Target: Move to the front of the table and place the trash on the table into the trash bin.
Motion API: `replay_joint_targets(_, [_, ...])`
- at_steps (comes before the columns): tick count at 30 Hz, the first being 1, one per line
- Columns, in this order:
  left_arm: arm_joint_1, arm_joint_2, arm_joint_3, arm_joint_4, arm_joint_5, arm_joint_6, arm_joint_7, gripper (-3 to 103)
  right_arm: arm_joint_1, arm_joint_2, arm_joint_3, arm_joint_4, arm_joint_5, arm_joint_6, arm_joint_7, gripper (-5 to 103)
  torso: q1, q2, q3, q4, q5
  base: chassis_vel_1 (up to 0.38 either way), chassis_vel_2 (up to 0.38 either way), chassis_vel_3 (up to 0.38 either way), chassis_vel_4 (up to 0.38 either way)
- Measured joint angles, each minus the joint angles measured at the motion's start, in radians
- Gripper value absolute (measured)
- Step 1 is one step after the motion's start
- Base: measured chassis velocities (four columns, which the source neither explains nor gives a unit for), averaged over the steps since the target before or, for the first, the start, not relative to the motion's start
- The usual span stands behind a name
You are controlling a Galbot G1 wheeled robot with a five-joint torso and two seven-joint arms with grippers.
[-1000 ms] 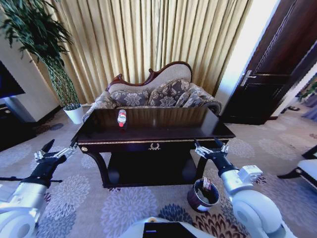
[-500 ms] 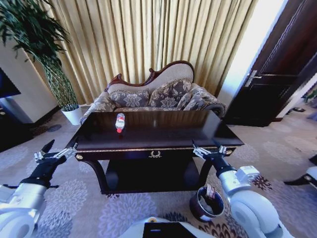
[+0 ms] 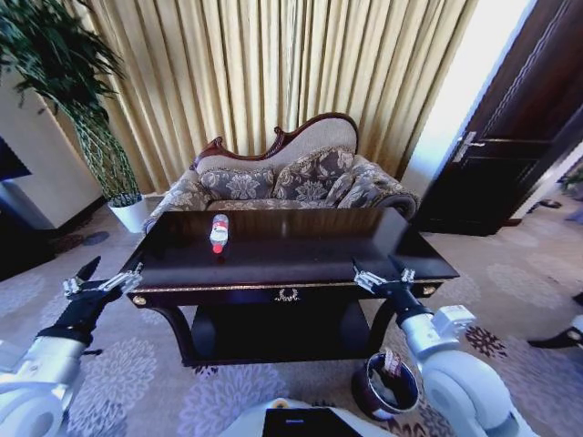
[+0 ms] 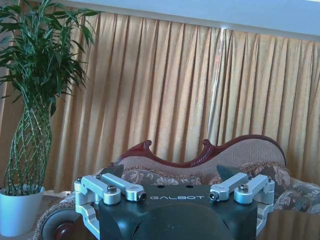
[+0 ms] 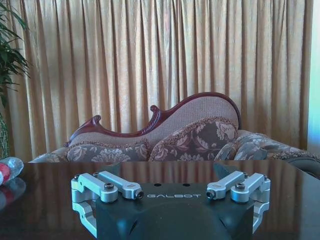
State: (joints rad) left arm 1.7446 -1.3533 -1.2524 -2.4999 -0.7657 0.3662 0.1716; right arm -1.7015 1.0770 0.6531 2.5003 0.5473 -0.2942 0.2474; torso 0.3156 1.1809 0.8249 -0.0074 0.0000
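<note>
1. Right at the front of the table (image 3: 301,264) now; driving part not done yet.
2. Bottle (image 3: 219,233) not yet picked up, lying on the table top, left of middle.
3. Lying flat, long way front to back, red cap toward the robot.
4. Some trash already in the bin (image 3: 386,384), down on the floor by the right arm.
5. Left gripper (image 3: 102,278) and right gripper (image 3: 381,273) both wide open, holding nothing.

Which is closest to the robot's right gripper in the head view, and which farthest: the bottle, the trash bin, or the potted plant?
1. Trash bin, on the carpet just below the right gripper.
2. Bottle, lying on the table's far left part.
3. Potted plant, in the left corner.
</note>
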Motion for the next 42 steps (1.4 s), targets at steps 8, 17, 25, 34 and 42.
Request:
replay_joint_targets(8, [-0.001,-0.005,0.004,0.000,0.001,0.000,0.000,100,0.000,0.001,-0.005,0.000,0.000,0.000,-0.004,100,0.000,0.000,0.000,0.0000,0.0000,-0.075,0.082,0.076,-0.077])
replay_joint_targets(17, [-0.019,0.016,0.020,0.000,0.002,0.006,-0.040,100,-0.003,-0.009,-0.009,0.000,0.007,0.008,-0.001,100,0.000,0.000,0.000,0.0002,-0.0001,-0.051,0.059,0.052,-0.062])
replay_joint_targets(25, [-0.099,0.142,0.058,0.019,-0.033,0.058,-0.145,100,-0.011,-0.007,-0.026,0.000,-0.001,0.015,-0.001,100,0.000,0.000,0.000,0.0001,-0.0001,-0.004,0.005,0.005,-0.007])
replay_joint_targets(34, [-0.261,0.385,0.155,0.148,-0.203,0.131,-0.387,100,-0.034,-0.010,-0.070,0.000,-0.051,0.022,-0.001,100,0.000,0.000,0.000,0.0000,-0.0002,0.000,0.000,0.000,0.000])
replay_joint_targets(42, [-0.438,0.499,0.371,0.264,-0.227,0.149,-0.504,100,-0.041,-0.007,-0.074,0.000,-0.052,0.023,0.000,100,0.000,0.000,0.000,-0.0001,-0.0001,0.000,0.000,0.000,0.000])
